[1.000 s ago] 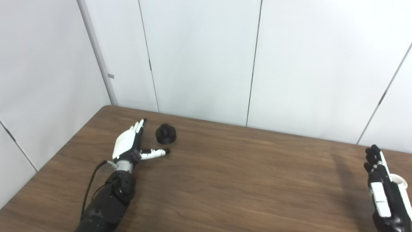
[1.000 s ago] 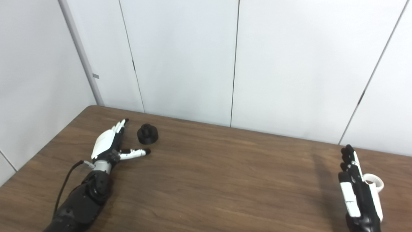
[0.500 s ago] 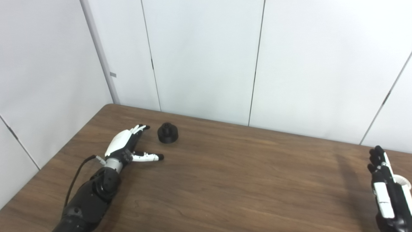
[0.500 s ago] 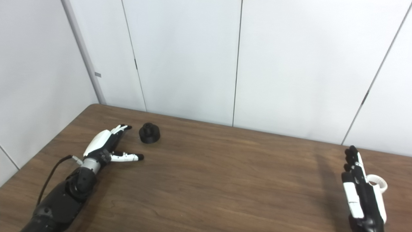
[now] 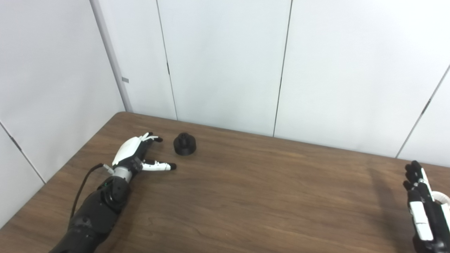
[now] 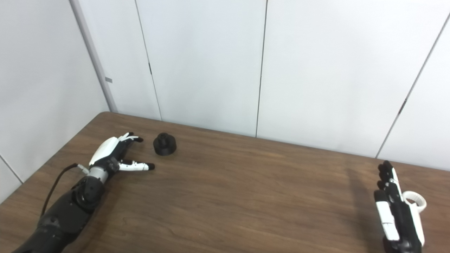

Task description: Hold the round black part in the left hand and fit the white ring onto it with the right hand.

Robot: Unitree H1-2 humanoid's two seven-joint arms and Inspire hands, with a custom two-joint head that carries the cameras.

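The round black part (image 5: 184, 144) stands on the brown table near its far left side, with a small knob on top. My left hand (image 5: 135, 154) lies low just left of it, open, thumb stretched toward the part but short of it. The white ring (image 6: 415, 202) lies flat on the table at the far right. My right hand (image 6: 395, 211) stands edge-up right beside the ring on its left, fingers straight and apart, partly hiding the ring in the left eye view. Neither hand holds anything.
White wall panels (image 5: 225, 63) rise directly behind the table's (image 5: 246, 196) far edge and along its left side. A black cable (image 5: 82, 184) loops off my left wrist. The table's left edge runs close to my left forearm.
My left hand has sunk toward the table and drawn back a little from the black part, fingers curling slightly. My right hand stays beside the ring. The camera has shifted slightly.
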